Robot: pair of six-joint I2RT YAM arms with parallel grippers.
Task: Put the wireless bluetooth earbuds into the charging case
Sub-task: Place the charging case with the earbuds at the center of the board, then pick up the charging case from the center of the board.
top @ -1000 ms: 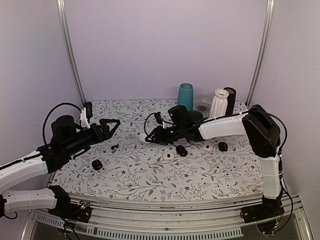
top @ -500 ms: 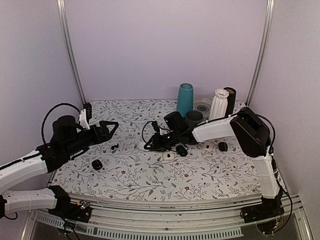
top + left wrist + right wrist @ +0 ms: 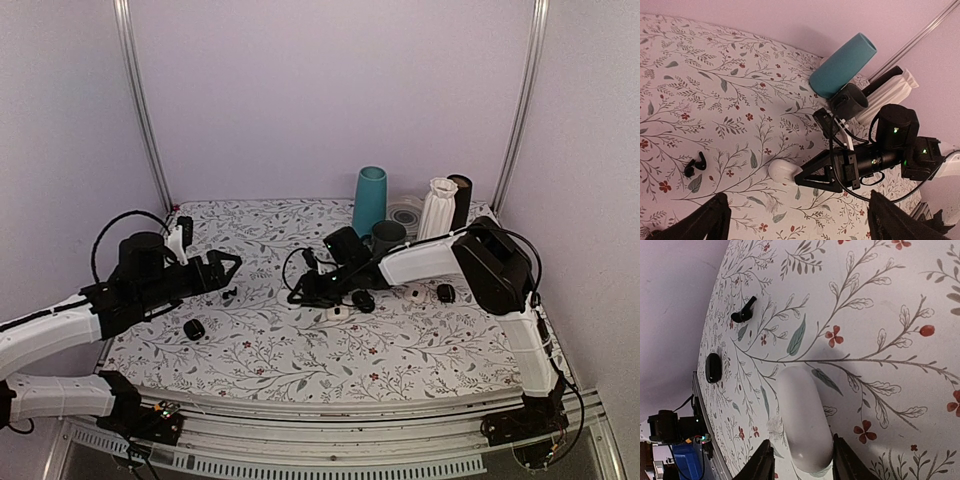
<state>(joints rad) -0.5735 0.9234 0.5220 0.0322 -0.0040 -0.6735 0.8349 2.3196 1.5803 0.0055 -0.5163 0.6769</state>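
The earbuds, a tiny dark pair, lie together on the flowered table left of centre; they also show as the earbuds and the earbuds. A white oval charging case lies closed and flat on the table. My right gripper is low over it, jaws open, one finger on each side with a slight gap on the left. From the left wrist, the right gripper tip covers one end of the case. My left gripper hovers wide open and empty well above the earbuds.
A black oval case lies near the front left. Right of centre lie small cases: white, black, white, black. At the back stand a teal tumbler, dark mug, white vase and black cylinder.
My right arm has reached left and down to the table, and its jaws have widened around the white case. The left gripper has shifted slightly, staying open.
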